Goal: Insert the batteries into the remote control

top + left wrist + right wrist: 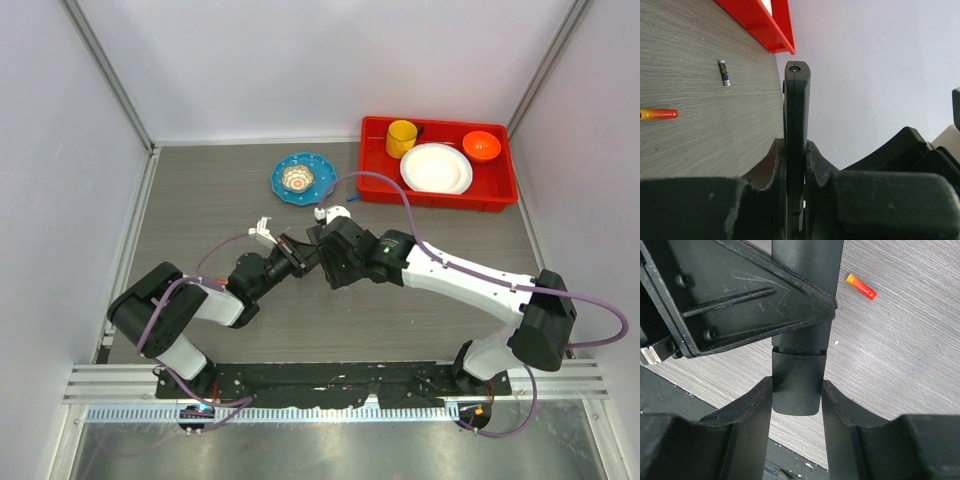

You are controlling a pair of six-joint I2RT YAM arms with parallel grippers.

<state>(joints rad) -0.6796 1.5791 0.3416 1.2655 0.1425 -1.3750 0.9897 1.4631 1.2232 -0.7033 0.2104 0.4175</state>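
Note:
The remote control (pixel 797 100), a slim black bar, stands edge-on between my left gripper's (pixel 796 146) fingers, which are shut on it. In the right wrist view its lower end (pixel 796 385) sits between my right gripper's (pixel 797 385) fingers, which touch both of its sides. In the top view both grippers meet over the table's middle, the left (pixel 292 256) and the right (pixel 325 250). One orange-red battery (pixel 659 114) lies on the table and also shows in the right wrist view (pixel 861 286). A darker battery (pixel 724 73) lies farther off.
A red tray (pixel 437 200) at the back right holds a yellow cup (pixel 402 138), a white plate (pixel 436 167) and an orange bowl (pixel 482 146). A blue plate (pixel 303 178) lies just behind the grippers. White walls enclose the table.

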